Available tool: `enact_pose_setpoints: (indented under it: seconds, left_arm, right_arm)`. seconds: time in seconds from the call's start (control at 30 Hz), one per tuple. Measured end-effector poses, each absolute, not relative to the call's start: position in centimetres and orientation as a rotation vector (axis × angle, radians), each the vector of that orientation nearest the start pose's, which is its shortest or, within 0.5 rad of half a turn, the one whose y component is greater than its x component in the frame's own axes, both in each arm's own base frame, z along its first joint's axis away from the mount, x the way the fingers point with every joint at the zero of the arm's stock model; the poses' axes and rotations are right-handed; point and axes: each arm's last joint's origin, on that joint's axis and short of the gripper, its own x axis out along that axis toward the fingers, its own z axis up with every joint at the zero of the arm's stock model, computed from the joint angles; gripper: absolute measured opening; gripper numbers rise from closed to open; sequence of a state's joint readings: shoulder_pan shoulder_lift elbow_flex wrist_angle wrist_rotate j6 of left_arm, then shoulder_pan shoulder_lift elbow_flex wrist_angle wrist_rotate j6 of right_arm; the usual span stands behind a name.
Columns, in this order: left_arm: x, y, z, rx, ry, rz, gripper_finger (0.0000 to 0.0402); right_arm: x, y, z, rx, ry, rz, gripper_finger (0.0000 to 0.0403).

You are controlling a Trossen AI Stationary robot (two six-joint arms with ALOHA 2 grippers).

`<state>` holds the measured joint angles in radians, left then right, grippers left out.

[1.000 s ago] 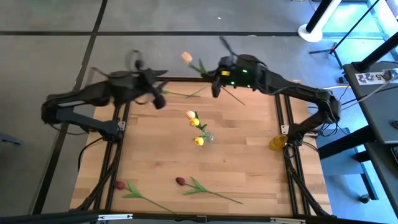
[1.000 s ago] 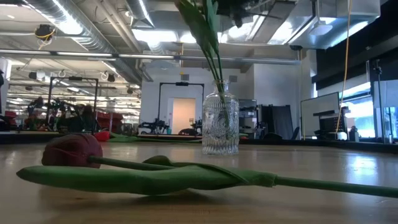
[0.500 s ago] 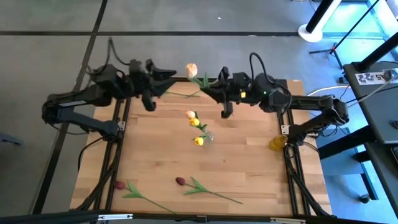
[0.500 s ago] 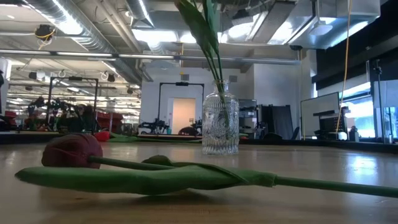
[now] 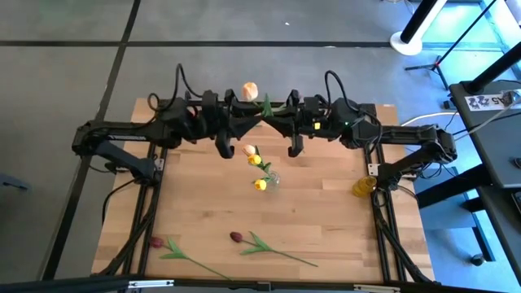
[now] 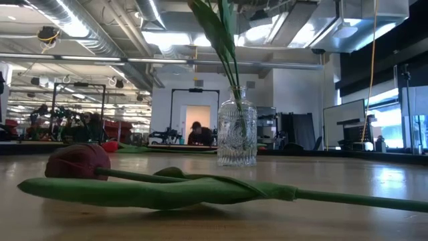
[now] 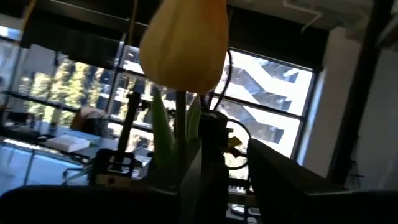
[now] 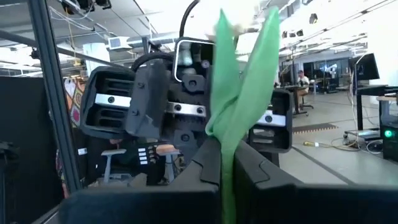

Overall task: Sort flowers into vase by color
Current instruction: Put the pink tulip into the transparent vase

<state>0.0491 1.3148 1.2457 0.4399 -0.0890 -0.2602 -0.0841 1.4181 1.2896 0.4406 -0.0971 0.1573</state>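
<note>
A peach tulip with green stem and leaves is held over the table's far middle by my right gripper, which is shut on the stem. My left gripper faces it from the table's left. It is open, with its fingers on either side of the stem below the head. A glass vase stands mid-table with yellow tulips in it. A maroon tulip and a red tulip lie flat near the near edge. My right gripper pinches the peach tulip's green stem between its two fingers, low down below the leaves. The fingers come level from the table's right and lie across the stem. The tulip is lifted clear and stands roughly upright, head above the fingers.
A yellow object sits at the table's right edge. In the low view the maroon tulip lies in front of the vase. A person shows in the room behind. Bare wood lies between the vase and the near tulips.
My left arm has reached toward the table's right, bringing its gripper up to the tulip and facing my right gripper. My right gripper has turned and shifted slightly toward the table's near edge, and the tulip has swung from slanting to roughly upright.
</note>
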Motion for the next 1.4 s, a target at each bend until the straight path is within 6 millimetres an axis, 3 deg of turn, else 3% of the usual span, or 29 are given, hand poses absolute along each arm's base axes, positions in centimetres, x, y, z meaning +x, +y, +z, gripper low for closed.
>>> enact_pose_setpoints:
  seconds: [0.2,0.43,0.67,0.83,0.97,1.1,1.27,1.4]
  left_arm:
    - [29.2,1.9,43.5,-0.269,-0.384,0.162,0.0084]
    - [29.0,1.3,43.7,-0.191,-0.374,0.116,0.0052]
    - [28.4,1.6,44.1,-0.192,-0.393,0.149,0.0104]
    - [29.4,1.9,43.5,-0.195,-0.387,0.154,0.0138]
    - [30.0,1.9,43.3,-0.199,-0.426,0.140,0.0142]
    - [30.2,2.4,43.0,-0.240,-0.412,0.188,0.0113]
    - [30.2,2.5,43.0,-0.249,-0.407,0.210,0.0018]
    - [30.2,2.5,42.6,-0.239,-0.347,0.217,0.0007]
  right_arm:
    - [32.2,-2.5,42.2,0.132,-0.305,0.034,0.0016]
    - [31.5,-2.5,42.9,0.095,-0.338,0.003,0.0007]
    - [30.7,-2.4,43.6,0.079,-0.357,-0.011,0.0011]
    - [30.9,-2.4,43.3,0.075,-0.344,0.014,0.0009]
    - [31.2,-2.4,42.8,0.081,-0.299,0.005,0.0012]
    - [31.3,-2.4,42.7,0.077,-0.292,0.003,0.0013]
    - [31.3,-2.5,42.6,0.077,-0.289,0.000,0.0018]
    - [31.3,-2.4,42.0,0.136,-0.207,0.018,0.0063]
